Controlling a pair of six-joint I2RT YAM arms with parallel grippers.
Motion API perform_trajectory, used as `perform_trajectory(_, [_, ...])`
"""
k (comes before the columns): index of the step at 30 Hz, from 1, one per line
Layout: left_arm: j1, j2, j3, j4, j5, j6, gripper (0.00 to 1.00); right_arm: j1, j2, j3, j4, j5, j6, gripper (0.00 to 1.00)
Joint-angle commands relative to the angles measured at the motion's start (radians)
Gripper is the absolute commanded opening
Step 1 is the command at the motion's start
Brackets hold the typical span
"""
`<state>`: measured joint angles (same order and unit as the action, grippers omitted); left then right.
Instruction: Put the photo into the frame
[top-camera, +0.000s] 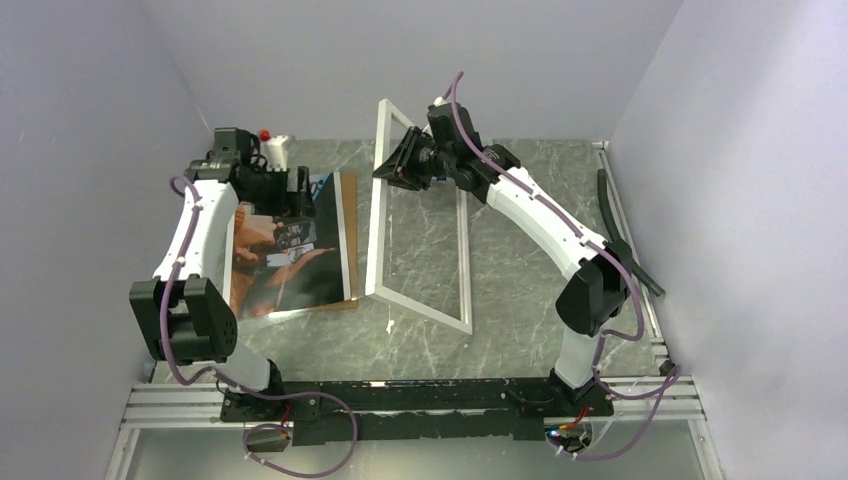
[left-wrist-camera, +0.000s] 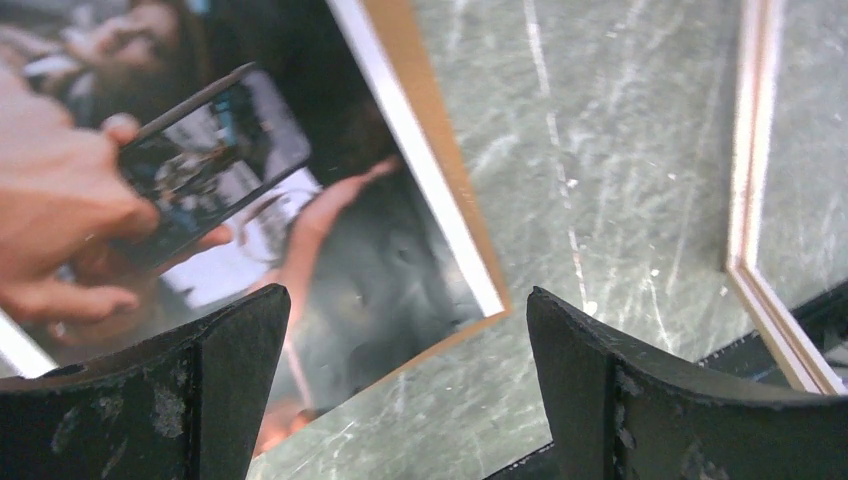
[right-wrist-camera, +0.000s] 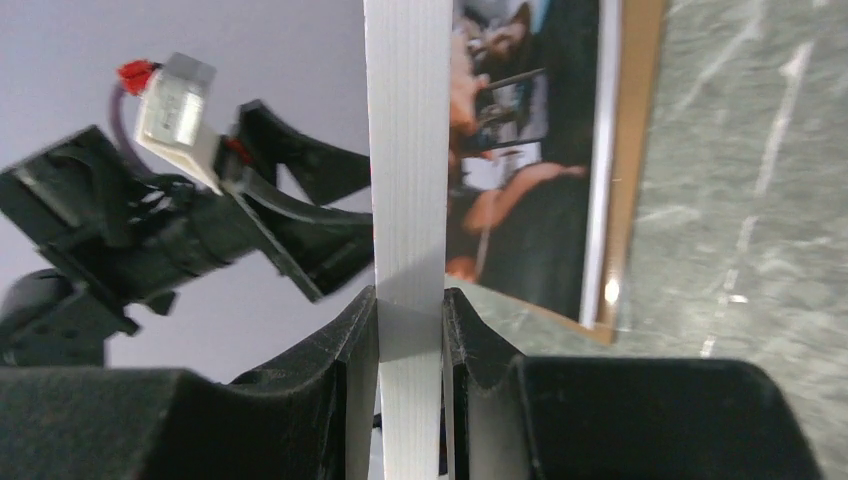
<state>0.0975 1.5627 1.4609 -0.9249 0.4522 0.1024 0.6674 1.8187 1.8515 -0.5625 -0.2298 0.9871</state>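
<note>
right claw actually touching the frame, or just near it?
Touching. The right wrist view shows the right claw clamped on the white frame. Both inner faces press against its rail, with no gap on either side.

A grey-green marble-patterned table (top-camera: 520, 290), streaked with pale veins, sits between plain lilac-grey walls (top-camera: 300, 60). At centre is a frame (top-camera: 375, 200) with a narrow white border; its back is light wood. Left of it lies a photo (top-camera: 300, 270) in dark, orange-brown and teal tones with a thin white margin. A plain brown board (top-camera: 351, 230) shows along its right side. The left arm (top-camera: 195, 235) and right arm (top-camera: 540, 215) — white shells, black joints — trail purple cables (top-camera: 457, 100).
</note>
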Motion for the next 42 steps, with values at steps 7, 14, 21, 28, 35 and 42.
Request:
perform_trajectory(7, [-0.192,-0.108,0.09,-0.006,0.1,-0.065,0.94,-0.055,-0.086,-0.115,0.396,-0.348,0.296,0.0])
perform_trajectory(14, [-0.281,-0.126,0.132,0.006,0.115,-0.096,0.94,-0.114,-0.187,-0.337,0.559,-0.426,0.425,0.0])
perform_trajectory(21, [-0.418,-0.098,0.231,-0.01,0.107,-0.167,0.94,-0.216,-0.318,-0.546,0.63,-0.482,0.445,0.02])
perform_trajectory(28, [-0.556,0.0,0.359,-0.034,0.088,-0.198,0.94,-0.267,-0.373,-0.605,0.613,-0.524,0.421,0.18])
perform_trajectory(35, [-0.654,0.08,0.432,-0.032,0.034,-0.232,0.94,-0.383,-0.452,-0.578,0.392,-0.536,0.278,0.34])
perform_trajectory(42, [-0.748,0.177,0.578,-0.044,0.016,-0.211,0.94,-0.474,-0.49,-0.639,0.307,-0.594,0.214,0.47])
